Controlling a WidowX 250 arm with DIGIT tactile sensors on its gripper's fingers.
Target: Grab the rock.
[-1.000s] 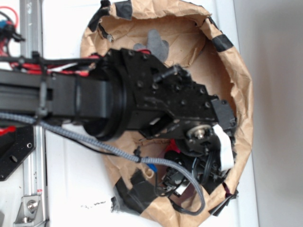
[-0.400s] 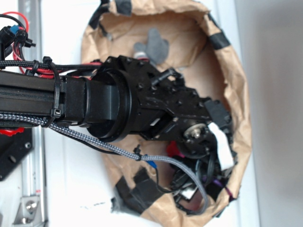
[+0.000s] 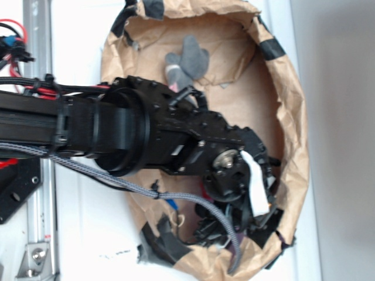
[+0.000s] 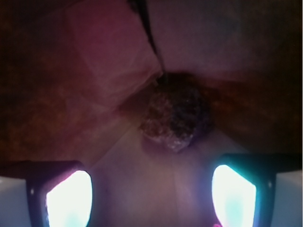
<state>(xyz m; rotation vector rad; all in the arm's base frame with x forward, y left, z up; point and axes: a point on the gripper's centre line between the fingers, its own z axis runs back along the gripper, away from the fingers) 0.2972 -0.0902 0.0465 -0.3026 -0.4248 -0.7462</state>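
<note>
Inside paper bag [image 3: 290,105], arm lower than before; jaws spread wide, rock [image 4: 176,118] ahead, ungripped.

Creased brown paper bag [image 3: 293,117], lumpy rough rock [image 4: 175,116]

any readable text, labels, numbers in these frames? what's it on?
None readable in either view.
Robot arm: no marking shows on it.
Paper bag: plain brown, black tape patches, no print.
Plush toy: no tag visible.
Wrist view: dim and blurred; the rock and the two glowing fingers carry no lettering.
</note>
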